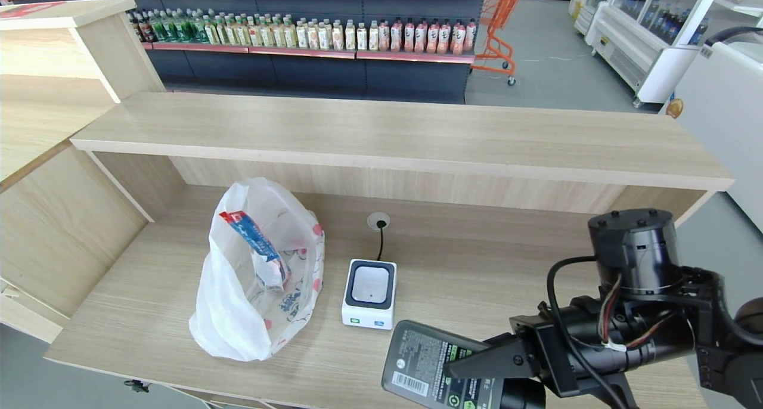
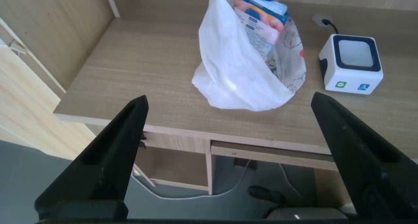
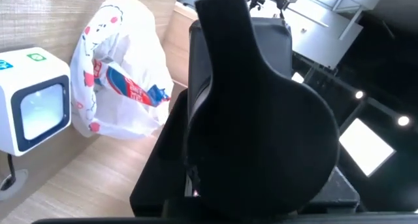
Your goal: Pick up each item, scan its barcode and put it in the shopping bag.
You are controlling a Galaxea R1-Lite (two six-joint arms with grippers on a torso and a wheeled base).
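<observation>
Dark flat packet (image 1: 417,361), barcode side up, sits clamped between the fingers of the right gripper (image 1: 466,374) over the near edge of the wooden counter (image 1: 477,266), just near and right of the white scanner (image 1: 369,293). Left of the scanner, the white shopping bag (image 1: 238,319) stands open with a red-and-blue pack (image 1: 256,245) inside. The left gripper (image 2: 228,103) hangs off the counter's near edge, fingers spread wide and empty.

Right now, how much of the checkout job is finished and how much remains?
Done: one red-and-blue packet sits in the shopping bag. In hand: the right hand grips a dark pack near the scanner, barcode facing up, so it probably is not scanned yet. Left: scan it, then bag it.
</observation>
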